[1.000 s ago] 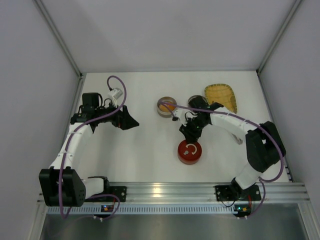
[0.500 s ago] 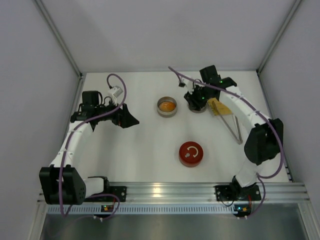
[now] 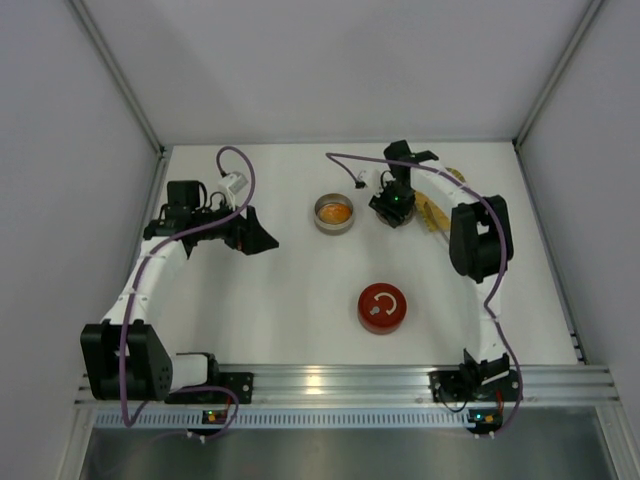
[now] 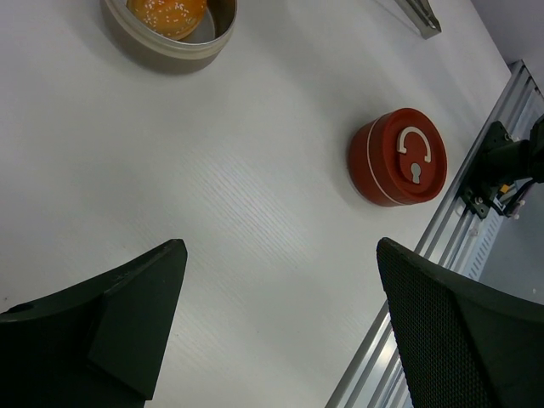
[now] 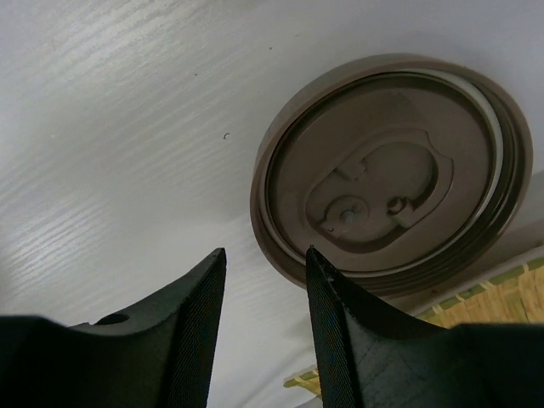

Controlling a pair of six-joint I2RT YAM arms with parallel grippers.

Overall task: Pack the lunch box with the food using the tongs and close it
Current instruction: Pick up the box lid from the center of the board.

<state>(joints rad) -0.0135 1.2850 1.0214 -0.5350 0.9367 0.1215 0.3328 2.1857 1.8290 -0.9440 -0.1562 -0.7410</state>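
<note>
The round orange food (image 3: 336,211) lies in an open silvery round tin (image 3: 322,222) of the lunch box at mid-table; the left wrist view shows the same food (image 4: 167,10). My right gripper (image 3: 392,203) is down low beside a brown round lidded tin (image 5: 391,170), open a little, with only bare table between its fingers (image 5: 191,323). My left gripper (image 3: 262,240) hangs wide open and empty to the left of the open tin. One end of the tongs (image 4: 422,15) shows in the left wrist view. The black food is out of view.
A red round tin (image 3: 382,307) with a white-marked lid stands in front of the middle. The yellow woven tray (image 3: 437,213) lies at the back right, partly under my right arm. Walls close in on three sides; a metal rail runs along the near edge.
My right arm swung from beside the red tin to the back, beside the brown tin by the tray, its jaws opening slightly. The left arm stayed put.
</note>
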